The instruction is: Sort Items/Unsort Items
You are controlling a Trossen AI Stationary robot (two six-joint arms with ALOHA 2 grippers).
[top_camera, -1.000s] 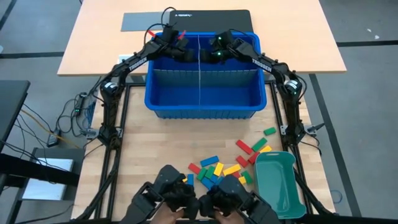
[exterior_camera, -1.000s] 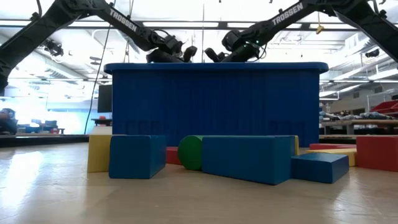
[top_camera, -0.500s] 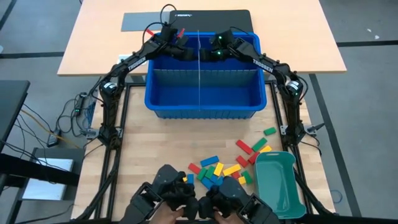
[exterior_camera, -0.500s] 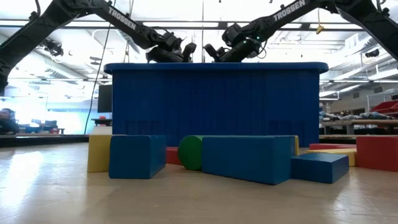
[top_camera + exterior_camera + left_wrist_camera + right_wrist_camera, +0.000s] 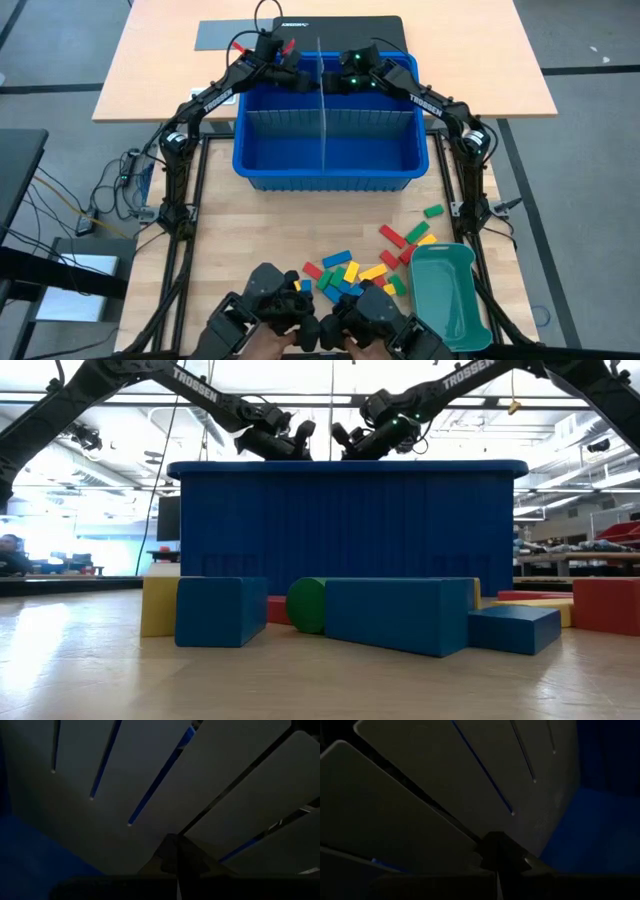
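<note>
Seen from above, a deep blue bin (image 5: 330, 170) sits mid-table, split by grey slotted divider sheets (image 5: 322, 120) into compartments; both dark arms reach to its far wall, the left gripper (image 5: 288, 76) and the right gripper (image 5: 352, 80) flanking the tall divider that runs front to back down the middle; each is clenched, and each wrist view shows pale slotted sheets fanning close ahead of the dark fingertips, so both seem to be pinching the divider's top edge, though the contact itself is too dark to confirm; from table height the two grippers hang just over the bin's rim, near each other, tilted inward. The items (image 5: 352, 272), toy blocks in red, yellow, green and blue, lie nowhere near the jaws; they are scattered on the wooden table (image 5: 215, 250) in front of the bin, well apart from both grippers, on the side nearest the arm bases, with a few red and green ones trailing toward the teal tray (image 5: 445, 295) at the right front corner; none is in the bin as far as I can see. I judge the blocks lie closer to the right arm's side, most with their long axes slanting or running left to right, so whichever arm fetches one must let go of the divider and pull back across the whole bin.
</note>
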